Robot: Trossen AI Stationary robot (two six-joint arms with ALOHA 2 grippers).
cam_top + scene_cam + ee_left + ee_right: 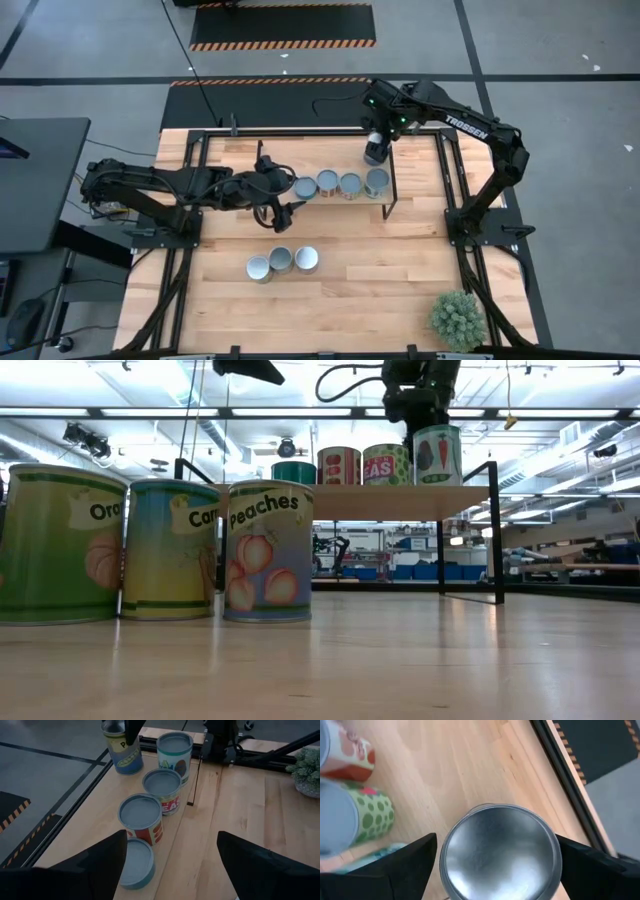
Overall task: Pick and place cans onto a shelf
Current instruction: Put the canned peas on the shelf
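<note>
Right gripper (375,150) holds a can (500,852) between wide jaws, above the shelf's (400,502) rear edge. Left gripper (283,205) open, empty, four shelved cans (141,816) ahead; bare table (400,290) beyond.
</note>
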